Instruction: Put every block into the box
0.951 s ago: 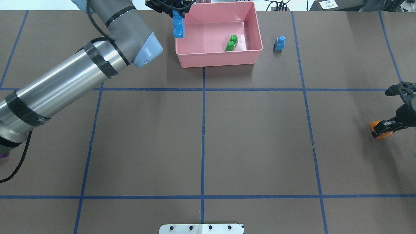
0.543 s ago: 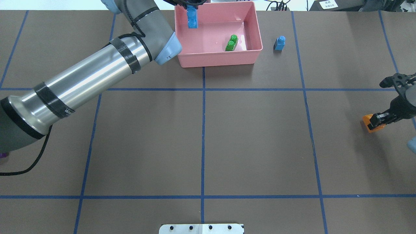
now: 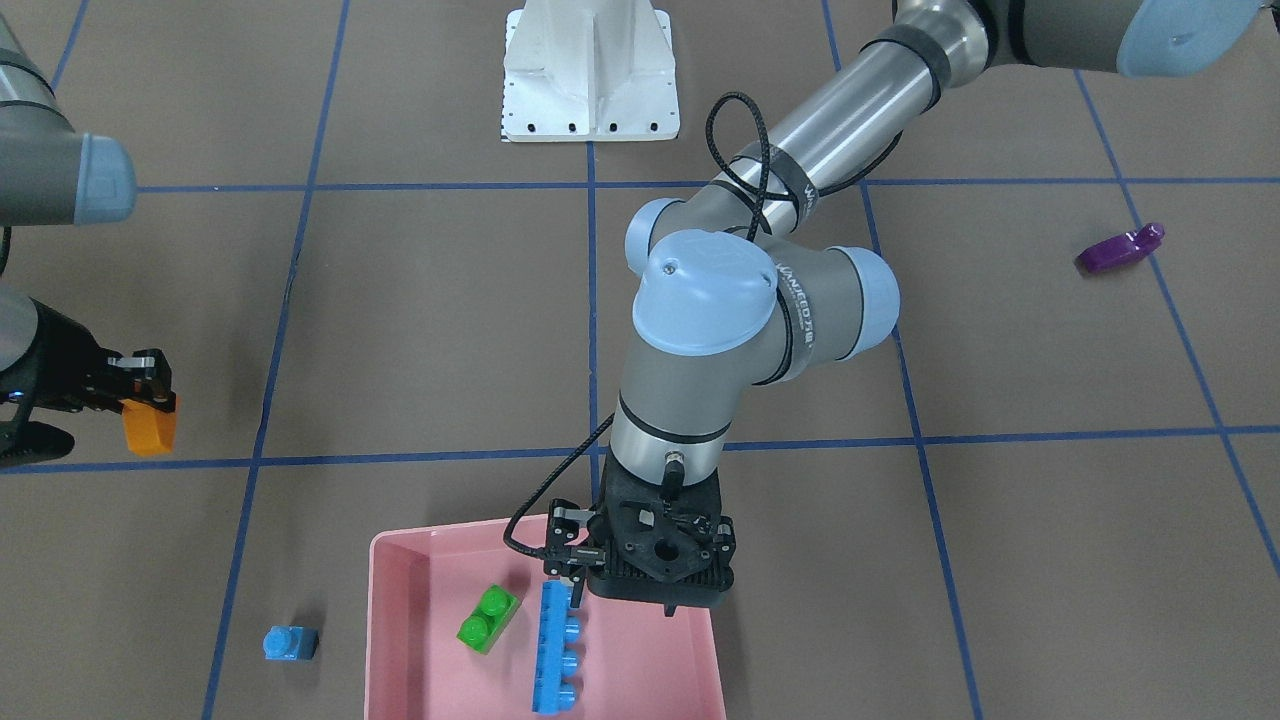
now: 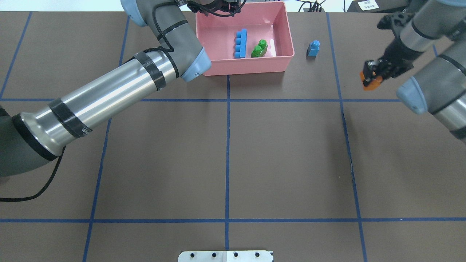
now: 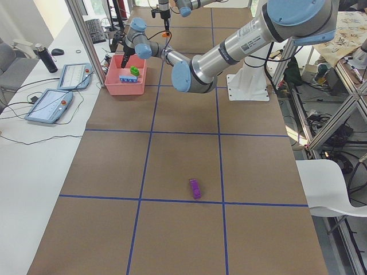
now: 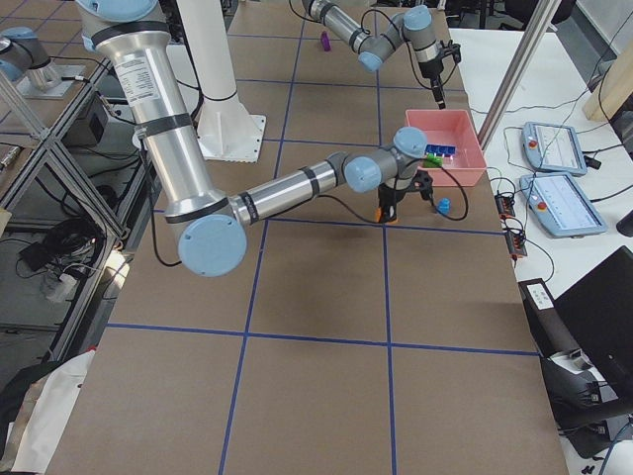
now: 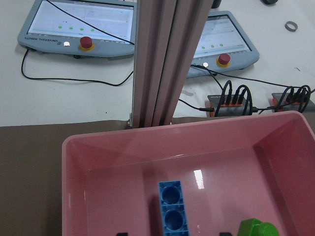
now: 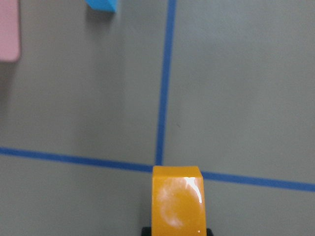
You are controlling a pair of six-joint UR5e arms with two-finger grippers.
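The pink box stands at the table's far edge. In it the long light-blue bar lies flat beside the green block. My left gripper hangs open and empty over the box's far left part, just above the bar's end. My right gripper is shut on the orange block and holds it above the table, right of the box. The small light-blue cube stands on the table between the box and the orange block. The purple block lies far off on my left side.
The white pedestal base stands at the near middle edge. An aluminium post and operator tablets stand just beyond the box. My left arm's long forearm crosses the table's left half.
My left gripper has let go of the long blue bar, which now lies flat in the box. My right arm has carried the orange block up and toward the box.
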